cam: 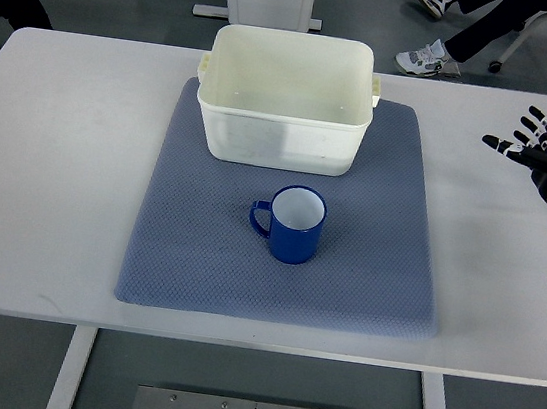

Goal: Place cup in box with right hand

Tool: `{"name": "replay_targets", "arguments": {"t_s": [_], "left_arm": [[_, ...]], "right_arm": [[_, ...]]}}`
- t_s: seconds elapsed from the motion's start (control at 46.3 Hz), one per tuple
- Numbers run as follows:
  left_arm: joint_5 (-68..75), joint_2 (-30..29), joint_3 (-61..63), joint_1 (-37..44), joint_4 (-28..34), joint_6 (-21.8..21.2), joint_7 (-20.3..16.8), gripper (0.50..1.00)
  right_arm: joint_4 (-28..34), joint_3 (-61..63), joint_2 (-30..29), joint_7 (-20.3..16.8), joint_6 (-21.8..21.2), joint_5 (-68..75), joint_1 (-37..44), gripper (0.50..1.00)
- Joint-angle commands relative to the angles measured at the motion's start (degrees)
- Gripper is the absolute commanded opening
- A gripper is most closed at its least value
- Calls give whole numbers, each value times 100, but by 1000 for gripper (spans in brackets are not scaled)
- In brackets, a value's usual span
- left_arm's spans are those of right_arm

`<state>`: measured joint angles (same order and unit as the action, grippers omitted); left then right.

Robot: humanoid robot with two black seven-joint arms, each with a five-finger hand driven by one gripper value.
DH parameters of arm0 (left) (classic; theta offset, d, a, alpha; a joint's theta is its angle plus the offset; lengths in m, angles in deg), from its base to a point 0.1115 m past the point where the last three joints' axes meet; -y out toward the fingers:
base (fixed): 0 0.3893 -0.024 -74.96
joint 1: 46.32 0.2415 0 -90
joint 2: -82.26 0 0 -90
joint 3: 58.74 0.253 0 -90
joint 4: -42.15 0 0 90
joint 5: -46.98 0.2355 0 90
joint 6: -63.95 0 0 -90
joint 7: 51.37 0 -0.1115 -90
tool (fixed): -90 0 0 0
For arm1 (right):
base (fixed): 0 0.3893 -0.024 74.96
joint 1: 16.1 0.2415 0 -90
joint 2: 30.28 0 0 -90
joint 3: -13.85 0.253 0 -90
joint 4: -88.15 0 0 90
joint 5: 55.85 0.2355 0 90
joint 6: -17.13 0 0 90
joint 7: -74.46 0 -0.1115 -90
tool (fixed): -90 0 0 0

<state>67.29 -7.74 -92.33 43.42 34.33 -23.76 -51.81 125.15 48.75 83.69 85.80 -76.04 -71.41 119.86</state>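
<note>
Right, quick status from my end, everything placed relative to the mat (196, 255). Cup (293, 223) stands upright near the mat's middle, on its nearer half, mouth up, nothing in it that I can see. Handle sticks out toward the mat's left edge, so it points away from my working hand. Box (285, 100) sits on the mat's far edge, just behind the cup, apart from it, open top, looks empty.

Right hand (542, 157) hovers off the mat's right edge, well apart from the cup, over bare table (48, 155). Fingers spread, holding nothing. Left arm isn't in frame.

Key relation: cup lies to the left of the hand and slightly nearer to me, so the reach is mostly sideways across the mat's right half. With the handle on the far side, I judge a wrap around the body from the right is the cleaner grasp. After that it's a short lift away from me over the box's near wall.

Main risk I see: nudging the cup sideways before the fingers close.

Someone's shoes (429, 59) are visible beyond the table.
</note>
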Motion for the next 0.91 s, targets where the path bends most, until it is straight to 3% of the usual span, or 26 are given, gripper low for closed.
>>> {"name": "replay_targets", "arguments": {"t_s": [0.0,0.496,0.885], "left_arm": [[-1,0,2,0,0,0,0,1000],[-1,0,2,0,0,0,0,1000],[-1,0,2,0,0,0,0,1000]], "right_arm": [[9,-9,3,0,-8,0,0,1000],[18,-27,38,-18,-17,0,27,1000],[89,35,47,-18,-325,0,53,1000]]}}
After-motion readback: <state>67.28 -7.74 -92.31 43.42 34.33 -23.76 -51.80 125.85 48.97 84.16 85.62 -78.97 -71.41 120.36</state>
